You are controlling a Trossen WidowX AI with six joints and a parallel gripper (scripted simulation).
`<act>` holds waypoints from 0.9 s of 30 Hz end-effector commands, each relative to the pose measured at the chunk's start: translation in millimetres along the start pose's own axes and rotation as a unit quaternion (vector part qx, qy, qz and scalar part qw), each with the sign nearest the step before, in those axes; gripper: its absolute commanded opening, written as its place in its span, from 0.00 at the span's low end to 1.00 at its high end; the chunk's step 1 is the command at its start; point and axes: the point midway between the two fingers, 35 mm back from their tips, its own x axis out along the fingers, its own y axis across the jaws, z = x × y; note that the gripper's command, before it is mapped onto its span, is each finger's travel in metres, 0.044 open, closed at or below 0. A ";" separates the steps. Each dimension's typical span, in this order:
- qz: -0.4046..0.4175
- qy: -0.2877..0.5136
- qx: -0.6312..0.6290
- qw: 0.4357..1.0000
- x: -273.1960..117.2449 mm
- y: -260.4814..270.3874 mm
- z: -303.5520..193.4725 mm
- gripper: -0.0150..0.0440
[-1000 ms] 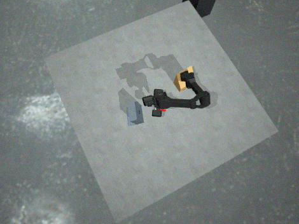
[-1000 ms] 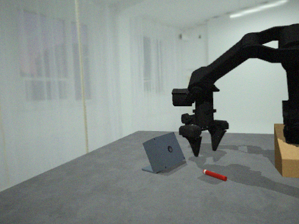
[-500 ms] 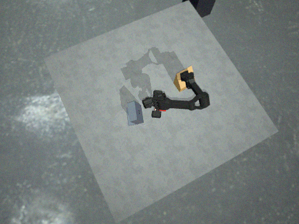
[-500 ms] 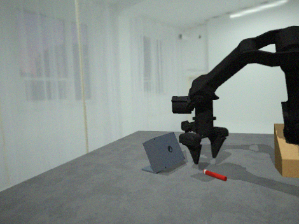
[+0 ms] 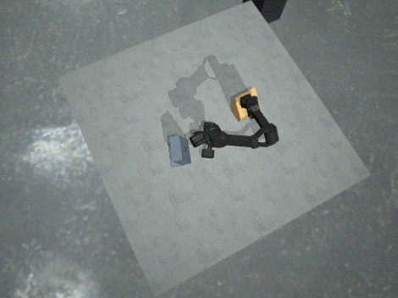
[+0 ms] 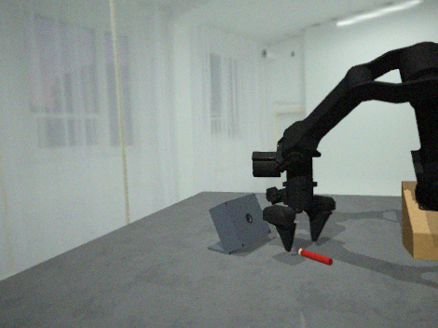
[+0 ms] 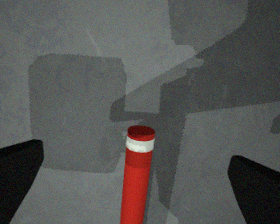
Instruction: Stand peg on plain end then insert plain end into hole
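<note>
On the grey table (image 5: pixel 254 200) (image 6: pixel 186 285) (image 7: pixel 75 30), the red peg (image 6: pixel 317 257) (image 7: pixel 136 190) lies flat on its side, with a white band (image 6: pixel 300 252) (image 7: pixel 140 145) close to one end. From the exterior, that banded end points toward the blue-grey sloped block (image 5: pixel 179 150) (image 6: pixel 235 222), and the plain end points away from it. The peg and the block stand apart, with table between them. A single round, dark hole (image 5: pixel 185 149) (image 6: pixel 249 218) opens in the block's tilted face. Above the peg's banded end, the claw (image 5: pixel 207 142) (image 6: pixel 302 245) (image 7: pixel 138 157) points downward, its two black fingers spread wide with nothing pinched between them. In the wrist view one fingertip shows at each side, and the banded end lies between them across the picture, clear of both; the plain end runs out of the bottom edge. The black arm (image 5: pixel 237 140) (image 6: pixel 335 99) arches over from a tan wooden-looking block (image 5: pixel 240 112) (image 6: pixel 424 245) and hides the peg from above. Its shadow falls across the table. Any lettering on the arm or the sloped block is too small to read. Beyond the table, a long white light (image 6: pixel 379 12) glows near the ceiling.
</note>
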 end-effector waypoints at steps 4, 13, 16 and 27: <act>0.001 0.004 0.003 1.000 10.7 -1.1 -2.7 1.00; 0.002 0.004 0.004 1.000 15.9 -1.1 -3.7 0.82; 0.002 0.004 0.004 1.000 15.9 -1.1 -3.7 0.69; 0.002 0.004 0.004 1.000 15.9 -1.1 -3.7 0.44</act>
